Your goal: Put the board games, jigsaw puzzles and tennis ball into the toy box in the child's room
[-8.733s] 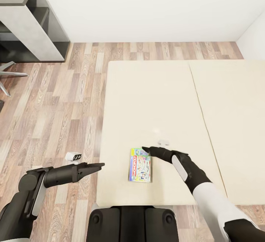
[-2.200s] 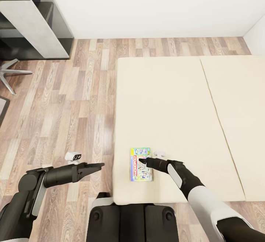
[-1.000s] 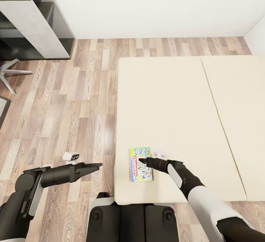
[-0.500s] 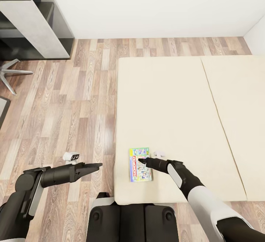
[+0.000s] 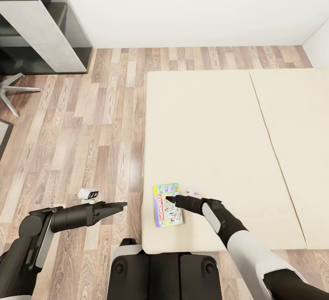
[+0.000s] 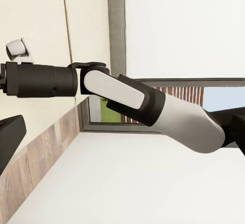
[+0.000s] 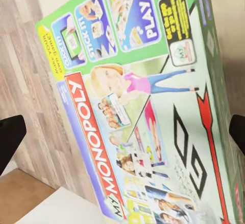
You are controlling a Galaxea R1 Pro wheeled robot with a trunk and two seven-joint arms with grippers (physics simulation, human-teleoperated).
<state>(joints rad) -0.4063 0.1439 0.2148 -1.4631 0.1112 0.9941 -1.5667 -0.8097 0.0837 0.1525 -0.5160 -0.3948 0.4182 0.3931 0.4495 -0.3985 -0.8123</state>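
From my seat the left claw hangs over the wood-plank floor just off the near corner of the wide beige two-section bed, its fingers spread open on nothing. A small white camera is mounted on that arm's wrist. On the bed, close to that same near corner and just in from its floor-side edge, lies the flat green-edged cardboard game box with the red Monopoly banner, face up and turned slightly askew to the mattress edge. My right claw sits right over the box's upper face; in the right wrist view the two dark fingertips stand spread wide with the printed lid between them, so it is open and gripping nothing. I judge the box light, stiff and rather slick on its printed faces, and too broad to span flat. I would take it across its thin depth at the edge overhanging nearest the floor, or slide it there first, since the soft mattress gives little room beneath it.
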